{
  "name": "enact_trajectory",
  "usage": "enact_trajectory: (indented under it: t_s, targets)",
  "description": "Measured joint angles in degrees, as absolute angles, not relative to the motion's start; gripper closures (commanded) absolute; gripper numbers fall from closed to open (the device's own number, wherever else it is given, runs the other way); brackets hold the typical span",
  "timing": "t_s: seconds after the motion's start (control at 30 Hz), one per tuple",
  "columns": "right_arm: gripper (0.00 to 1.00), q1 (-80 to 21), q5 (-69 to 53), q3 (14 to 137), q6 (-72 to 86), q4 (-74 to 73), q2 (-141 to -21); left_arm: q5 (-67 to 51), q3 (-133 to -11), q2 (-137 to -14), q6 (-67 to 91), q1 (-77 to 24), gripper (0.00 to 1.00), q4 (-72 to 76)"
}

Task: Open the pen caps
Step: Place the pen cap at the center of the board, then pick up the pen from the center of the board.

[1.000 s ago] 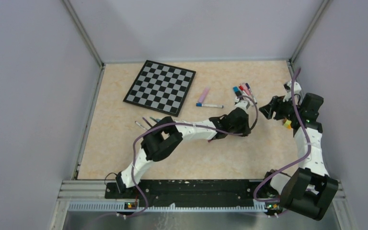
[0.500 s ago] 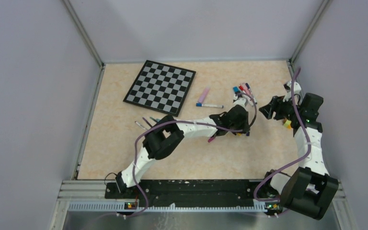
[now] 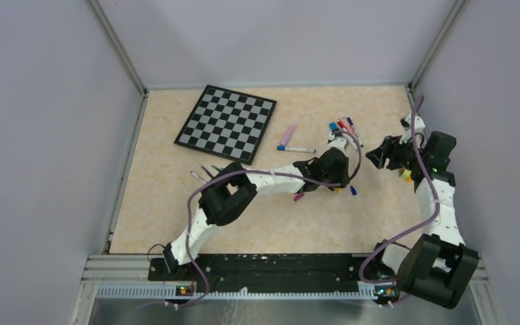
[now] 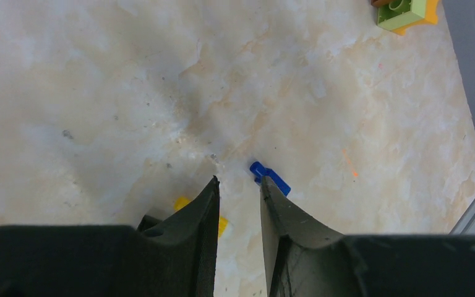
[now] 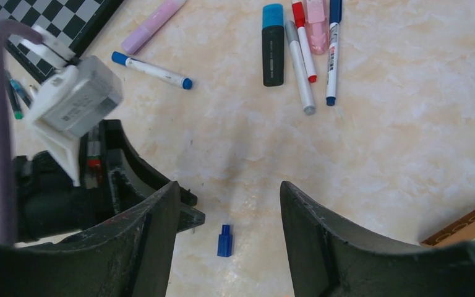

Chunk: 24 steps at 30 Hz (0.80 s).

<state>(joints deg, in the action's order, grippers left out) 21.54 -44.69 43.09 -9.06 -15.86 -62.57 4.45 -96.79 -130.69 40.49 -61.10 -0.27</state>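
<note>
A stubby blue cap (image 5: pixel 224 241) lies on the glossy, marbled beige tabletop (image 5: pixel 377 154).

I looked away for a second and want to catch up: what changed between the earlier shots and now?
The left pincer opened and drew slightly back, letting go of a blue cap, which now lies on the table beside it. The right pincer, the pens and the chessboard stayed put.
</note>
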Motion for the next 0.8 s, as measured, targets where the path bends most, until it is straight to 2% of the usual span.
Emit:
enact_trajectory:
  t_s: [0.2, 0.3, 0.47, 0.57, 0.63, 0.67, 0.8]
  targets:
    - [0.41, 21.5, -45.6, 42.7, -10.0, -15.9, -62.8, 8.2, -87.5, -120.3, 36.4, -61.1, 0.62, 1.5]
    - [0.41, 21.5, -47.1, 42.3, -10.8, -15.7, -62.9, 10.4, -80.9, -112.0, 34.0, -61.1, 0.56, 3.6]
    - [0.40, 21.5, -50.8, 40.1, -12.6, -15.4, -62.8, 14.1, -68.3, -97.5, 29.3, -61.1, 0.36, 8.5]
    - [0.40, 21.5, -53.5, 38.6, -14.0, -15.1, -62.8, 16.5, -61.6, -89.9, 26.5, -61.1, 0.20, 9.7]
    - [0.40, 21.5, -55.6, 38.1, -15.5, -15.0, -62.9, 18.3, -57.1, -84.8, 25.0, -61.1, 0.04, 10.0]
    - [0.40, 21.5, -56.6, 38.0, -16.5, -15.0, -62.9, 19.1, -55.4, -82.7, 24.5, -61.1, 0.02, 10.0]
    - [0.37, 19.8, -60.4, 38.3, -27.4, -18.8, -63.9, 20.9, -46.6, -71.7, 23.3, -60.6, 0.01, 9.9]
